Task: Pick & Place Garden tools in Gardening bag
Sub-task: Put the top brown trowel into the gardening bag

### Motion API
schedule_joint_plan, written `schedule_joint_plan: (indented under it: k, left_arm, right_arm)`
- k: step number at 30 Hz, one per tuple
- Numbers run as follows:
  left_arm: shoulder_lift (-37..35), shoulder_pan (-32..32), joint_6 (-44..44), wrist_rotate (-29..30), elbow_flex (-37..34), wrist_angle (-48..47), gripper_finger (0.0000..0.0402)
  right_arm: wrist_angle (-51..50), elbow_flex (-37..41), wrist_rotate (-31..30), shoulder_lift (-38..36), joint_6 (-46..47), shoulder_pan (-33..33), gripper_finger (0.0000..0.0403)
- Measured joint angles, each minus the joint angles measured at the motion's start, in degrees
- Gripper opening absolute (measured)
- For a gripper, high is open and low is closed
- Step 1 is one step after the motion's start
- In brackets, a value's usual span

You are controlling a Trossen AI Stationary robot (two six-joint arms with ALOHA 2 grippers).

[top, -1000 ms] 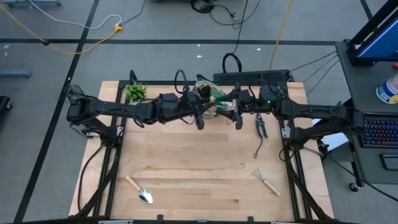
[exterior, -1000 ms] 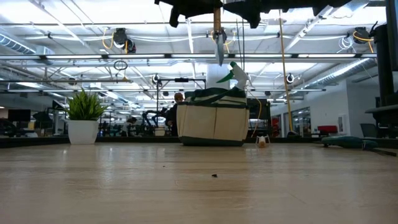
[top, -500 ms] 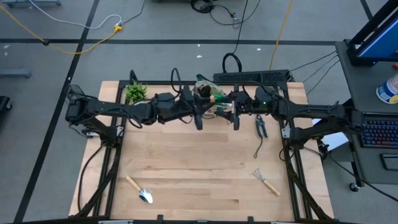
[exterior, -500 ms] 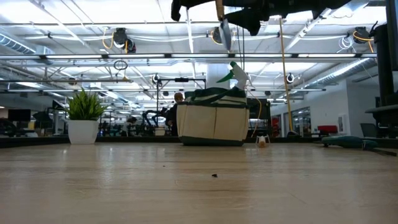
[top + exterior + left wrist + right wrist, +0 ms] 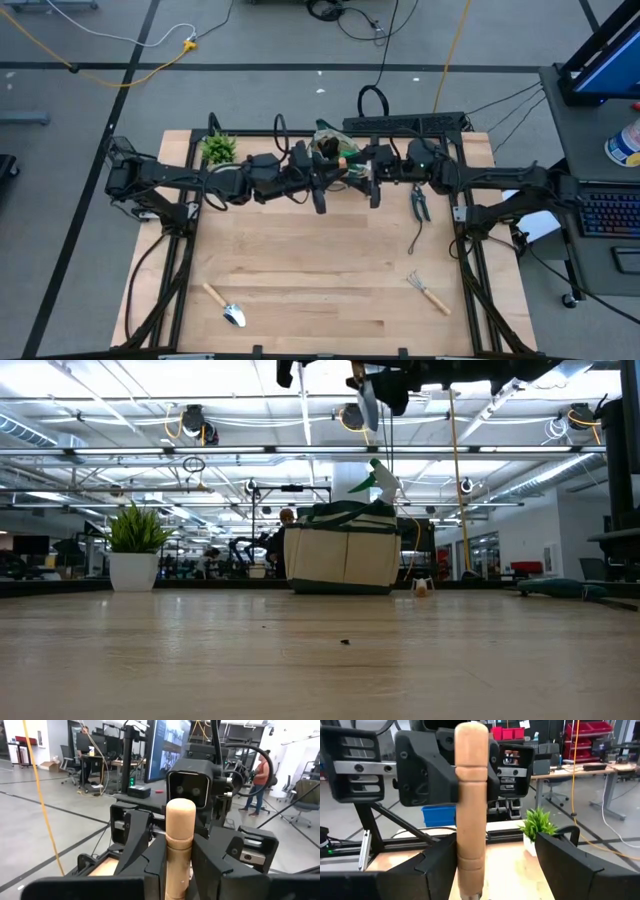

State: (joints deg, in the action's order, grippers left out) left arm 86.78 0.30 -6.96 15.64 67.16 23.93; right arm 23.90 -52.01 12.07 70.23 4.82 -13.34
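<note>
Three tools lie loose; left gripper [image 5: 318,192] clamps a wooden handle [image 5: 471,810], right gripper [image 5: 374,188] spread.

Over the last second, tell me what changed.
The left gripper, jaws clamped on the wooden-handled tool, carried it up. The right gripper, facing it, moved along with its jaws open beside the handle. Trowel, hand rake and pruning shears stayed put.

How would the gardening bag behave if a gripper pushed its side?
The gardening bag is fabric, so its wall would probably give rather than slide. It sits wide and flat, so tipping seems unlikely. The spray bottle inside may shift.
</note>
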Motion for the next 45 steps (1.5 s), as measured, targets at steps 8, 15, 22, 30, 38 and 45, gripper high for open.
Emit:
schedule_joint_plan:
  k: [8, 15, 22, 30, 38, 45]
  left_arm:
    - [0.00, -0.05, 0.01, -0.26, 0.00, -0.37, 0.0067]
    - [0.00, -0.01, 0.04, -0.33, 0.02, -2.33, 0.0067]
    - [0.00, -0.01, -0.09, -0.31, 0.02, -2.77, 0.0067]
    - [0.00, -0.05, -0.07, -0.43, 0.00, -2.83, 0.0066]
    - [0.00, 0.08, 0.37, -0.15, 0.01, -2.86, 0.0106]
    - [0.00, -0.01, 0.83, 0.76, 0.00, -3.03, 0.0199]
  right_arm:
    - [1.51, 0.00, 0.18, 0.99, 2.20, 0.02, 0.0228]
    - [2.60, 0.11, 0.43, 0.93, 3.46, 0.04, 0.0152]
    - [2.91, 0.11, 0.99, 0.90, 3.28, 0.08, 0.0061]
    - [2.87, 0.11, 0.16, 0.88, 3.32, 0.74, 0.0061]
    - [2.89, 0.11, -0.10, 0.88, 3.40, 0.72, 0.0061]
    - [3.15, 0.09, -0.74, 0.86, 3.27, 0.61, 0.0061]
